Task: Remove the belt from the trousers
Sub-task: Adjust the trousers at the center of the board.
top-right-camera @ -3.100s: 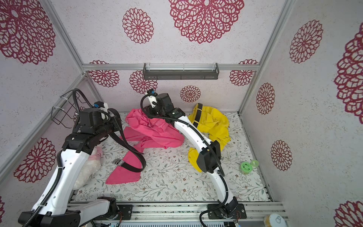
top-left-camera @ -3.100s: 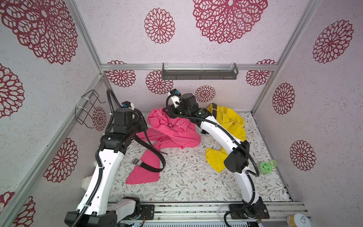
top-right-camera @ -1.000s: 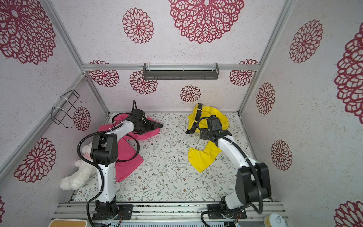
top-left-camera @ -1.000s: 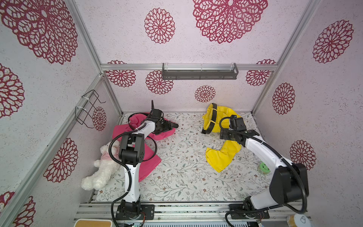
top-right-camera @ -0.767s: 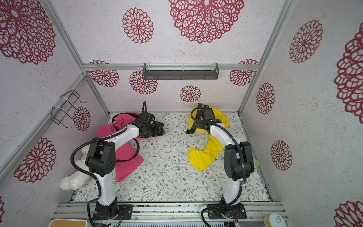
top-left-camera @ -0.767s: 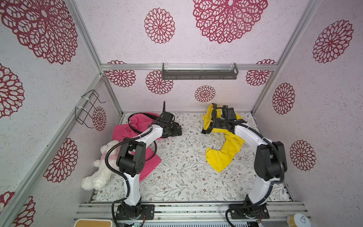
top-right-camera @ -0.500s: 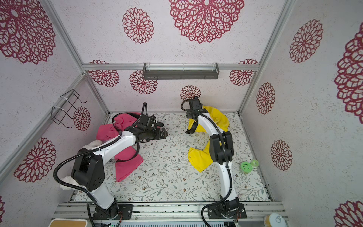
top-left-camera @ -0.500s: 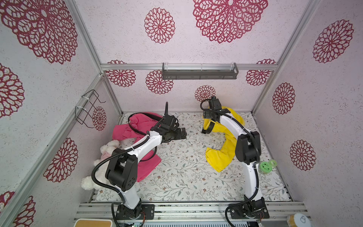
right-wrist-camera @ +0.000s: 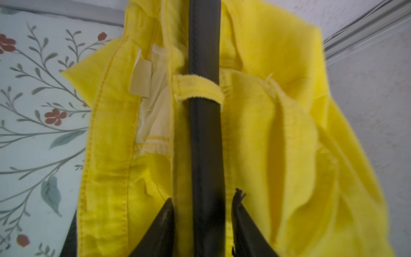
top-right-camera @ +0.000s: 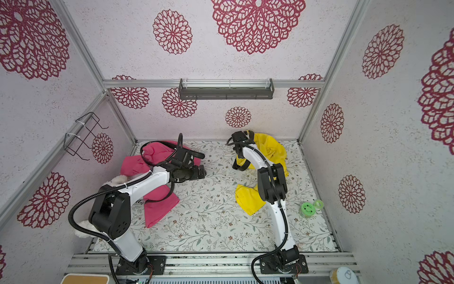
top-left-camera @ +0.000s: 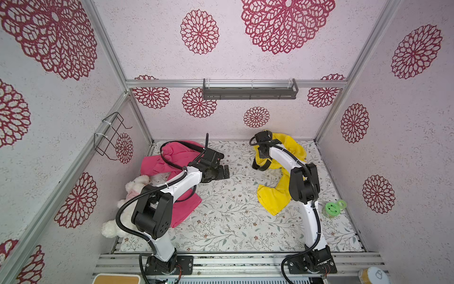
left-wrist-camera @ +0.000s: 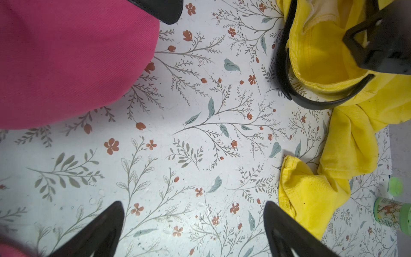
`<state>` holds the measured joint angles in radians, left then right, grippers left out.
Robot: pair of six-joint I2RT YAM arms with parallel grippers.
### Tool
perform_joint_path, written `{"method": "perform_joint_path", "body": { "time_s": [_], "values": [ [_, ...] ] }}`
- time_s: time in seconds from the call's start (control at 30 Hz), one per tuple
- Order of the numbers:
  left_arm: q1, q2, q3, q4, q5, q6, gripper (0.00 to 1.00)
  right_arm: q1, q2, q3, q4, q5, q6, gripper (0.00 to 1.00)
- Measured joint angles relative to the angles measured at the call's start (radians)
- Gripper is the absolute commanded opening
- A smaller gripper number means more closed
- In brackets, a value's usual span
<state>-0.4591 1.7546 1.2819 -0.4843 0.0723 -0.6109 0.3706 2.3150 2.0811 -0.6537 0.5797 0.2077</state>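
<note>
Just changed: right gripper (right-wrist-camera: 203, 195) jaws have narrowed around the belt (right-wrist-camera: 204, 133); a firm clamp is uncertain.
Belt: far right, threaded through a loop (right-wrist-camera: 198, 89) of the yellow trousers (right-wrist-camera: 266, 133).
Left gripper (left-wrist-camera: 192, 202): jaws wide, empty, over bare mat (left-wrist-camera: 200, 144).
Meaning: the jaws must still close on the belt before pulling.

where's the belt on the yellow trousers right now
In both top views the black belt circles the yellow trousers by the back wall, on the robot's right. The right wrist view shows it through a belt loop, between the jaws of the right gripper.
</note>
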Motion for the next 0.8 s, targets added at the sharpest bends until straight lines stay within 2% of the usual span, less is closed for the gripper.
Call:
{"method": "perform_joint_path", "body": {
  "time_s": [0.1, 0.2, 0.37, 0.5, 0.53, 0.8],
  "values": [
    [0.000, 0.000, 0.000, 0.001, 0.001, 0.000, 1.00, -0.011, -0.041, -0.008, 0.006, -0.014, -0.006, 0.43],
    [0.000, 0.000, 0.000, 0.002, 0.001, 0.000, 1.00, -0.033, -0.042, -0.010, 0.006, -0.040, -0.006, 0.45],
    [0.000, -0.011, -0.026, 0.014, 0.000, -0.001, 1.00, -0.065, -0.033, -0.069, 0.011, -0.119, -0.006, 0.61],
    [0.000, -0.020, -0.040, 0.016, 0.000, -0.003, 1.00, -0.073, -0.022, -0.079, 0.016, -0.153, -0.007, 0.65],
    [0.000, -0.024, -0.044, 0.017, 0.000, -0.003, 1.00, -0.073, -0.017, -0.077, 0.019, -0.164, -0.008, 0.61],
    [0.000, -0.039, -0.055, 0.025, -0.003, -0.010, 1.00, -0.071, 0.028, -0.051, 0.023, -0.207, -0.026, 0.03]
  ]
}}
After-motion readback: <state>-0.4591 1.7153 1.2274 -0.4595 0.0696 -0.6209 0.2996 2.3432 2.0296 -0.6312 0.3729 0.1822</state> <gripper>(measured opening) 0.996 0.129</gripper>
